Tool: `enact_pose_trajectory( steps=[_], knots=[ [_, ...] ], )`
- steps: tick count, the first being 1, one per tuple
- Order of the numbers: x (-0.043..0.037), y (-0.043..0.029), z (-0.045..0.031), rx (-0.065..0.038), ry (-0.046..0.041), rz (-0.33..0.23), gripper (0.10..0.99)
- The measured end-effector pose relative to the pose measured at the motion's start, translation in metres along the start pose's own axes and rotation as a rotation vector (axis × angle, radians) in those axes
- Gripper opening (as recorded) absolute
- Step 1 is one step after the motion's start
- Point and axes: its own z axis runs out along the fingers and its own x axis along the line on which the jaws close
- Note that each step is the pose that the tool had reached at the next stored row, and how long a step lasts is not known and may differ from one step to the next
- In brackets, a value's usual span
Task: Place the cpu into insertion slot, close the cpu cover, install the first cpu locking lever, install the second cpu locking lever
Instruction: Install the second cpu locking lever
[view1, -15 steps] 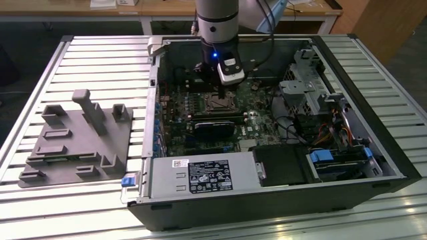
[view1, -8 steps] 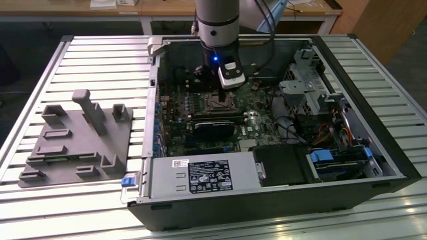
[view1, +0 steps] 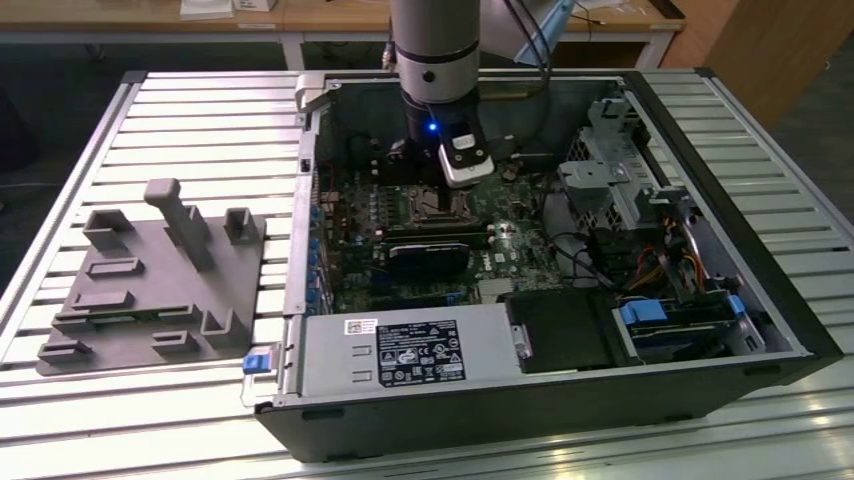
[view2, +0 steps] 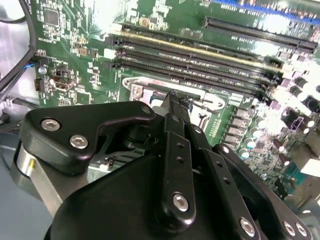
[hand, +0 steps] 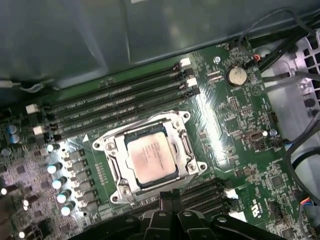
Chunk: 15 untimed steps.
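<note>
First wrist view is showing the cpu (hand: 151, 159) lying flat in the insertion slot (hand: 131, 188), silvery top up, its edges running square with the socket. The cpu cover (hand: 183, 145) is appearing to lie down around the chip as a metal frame, the chip showing through its cut-out centre; whether either locking lever is hooked cannot be told.

The gripper (hand: 167, 196) is hanging directly beside the socket, on the side of one bank of memory slots, its black fingers (hand: 172, 197) reaching the edge of the frame. They are lying close together with nothing between them; contact with the frame cannot be confirmed. In the second wrist view the gripper (view2: 174, 100) is pointing down at the socket rim.

In the exterior view the gripper (view1: 447, 178) is standing upright inside the computer case (view1: 747, 300), over the motherboard (view1: 514, 260), with the socket just below it. A grey fixture tray (view1: 147, 290) is lying well apart on the slatted table (view1: 200, 110).
</note>
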Motion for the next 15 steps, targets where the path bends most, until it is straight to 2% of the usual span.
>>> enact_pose_trajectory(
  steps=[6, 15],
  knots=[
    [-0.0009, -0.009, 0.0017, -0.002, 0.0008, -0.014, 0.106],
    [0.0043, -0.013, 0.0066, -0.01, 0.0054, -0.095, 0.106]
  ],
)
